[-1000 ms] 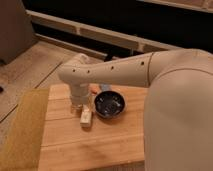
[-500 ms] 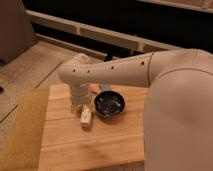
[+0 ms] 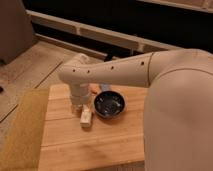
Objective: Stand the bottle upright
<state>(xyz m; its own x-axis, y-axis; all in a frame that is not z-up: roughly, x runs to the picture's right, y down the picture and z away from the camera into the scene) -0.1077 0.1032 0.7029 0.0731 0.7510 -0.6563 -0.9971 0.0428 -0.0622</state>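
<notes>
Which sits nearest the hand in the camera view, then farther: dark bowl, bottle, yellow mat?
The hand hangs low over the wooden board.
1. bottle, just below it.
2. dark bowl, at image right.
3. yellow mat, far image left.

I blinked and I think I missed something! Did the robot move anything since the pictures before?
Nothing visibly changed. The gripper is low over the wooden table, right next to the bottle. The bottle sits beside the dark bowl, in the same spot as before, and the arm has not shifted.
</notes>
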